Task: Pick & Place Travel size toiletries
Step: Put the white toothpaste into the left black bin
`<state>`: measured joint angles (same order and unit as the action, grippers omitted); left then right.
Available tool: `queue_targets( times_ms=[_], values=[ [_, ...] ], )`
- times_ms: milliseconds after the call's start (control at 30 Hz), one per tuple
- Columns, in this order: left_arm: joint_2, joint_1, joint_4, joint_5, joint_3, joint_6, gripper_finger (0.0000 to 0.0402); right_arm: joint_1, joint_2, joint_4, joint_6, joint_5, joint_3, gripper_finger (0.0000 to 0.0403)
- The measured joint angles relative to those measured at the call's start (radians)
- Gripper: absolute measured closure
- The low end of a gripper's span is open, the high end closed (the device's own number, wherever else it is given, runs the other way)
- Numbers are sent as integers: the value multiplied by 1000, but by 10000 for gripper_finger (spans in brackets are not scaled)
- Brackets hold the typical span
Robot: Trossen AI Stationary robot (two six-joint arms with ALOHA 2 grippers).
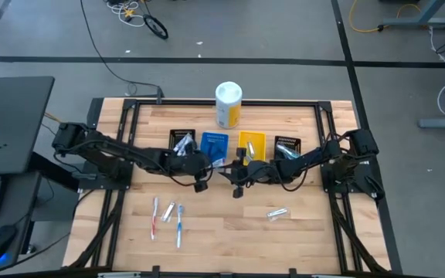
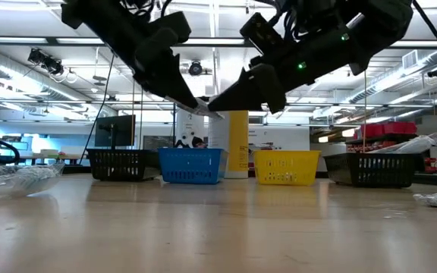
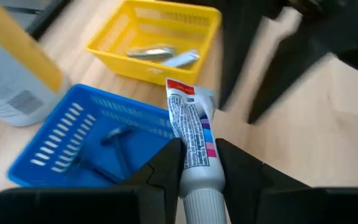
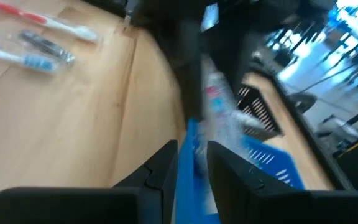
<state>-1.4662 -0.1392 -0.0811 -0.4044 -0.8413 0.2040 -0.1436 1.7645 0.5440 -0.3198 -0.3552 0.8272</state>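
Both arms are reaching in to the middle of the table (image 1: 300,232), meeting just in front of the bin row. Left gripper (image 3: 199,163) is clamping a white toothpaste tube (image 3: 193,140) between its fingers (image 3: 166,168), the tube's red-edged crimped end pointing out toward the yellow bin (image 3: 154,46), cap end back by the wrist. In the high view the left gripper (image 1: 201,171) is sitting just in front of the blue bin (image 1: 214,144); in the low view it is hanging above the tabletop with the tube tip showing at its end (image 2: 196,108). Right gripper (image 4: 191,158) has nothing between its fingers, the blue behind them is the blue bin. From above the right gripper (image 1: 238,171) is lying in front of the yellow bin (image 1: 252,144), almost nose to nose with the left one; whether they touch, can't tell. Blue bin is holding a dark razor (image 3: 118,134), yellow bin is holding two silvery nail clippers. Black bins (image 1: 181,140) are flanking the row at each end. White-and-yellow canister (image 1: 228,104) is standing behind the bins. Loose on the near-left table: red toothbrush (image 1: 155,218), small nail clipper, blue toothbrush (image 1: 180,224). One clear packet (image 1: 276,213) is lying alone near-right.
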Motion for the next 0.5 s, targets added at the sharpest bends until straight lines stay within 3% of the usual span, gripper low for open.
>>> queue_targets(
  times_ms=[167, 267, 367, 500],
  values=[
    [1, -1, -28, -30, 0, 22, 300, 19, 0, -53, 59, 6, 0, 308],
    [1, 3, -103, -118, -1, 79, 300, 26, 0, -81, 91, 19, 0, 308],
    [1, 28, -226, -214, -1, 202, 299, 27, 0, -85, 103, 16, 0, 308],
    [1, 88, -407, -233, -1, 404, 299, 27, 0, -42, 105, 0, 0, 308]
  ],
)
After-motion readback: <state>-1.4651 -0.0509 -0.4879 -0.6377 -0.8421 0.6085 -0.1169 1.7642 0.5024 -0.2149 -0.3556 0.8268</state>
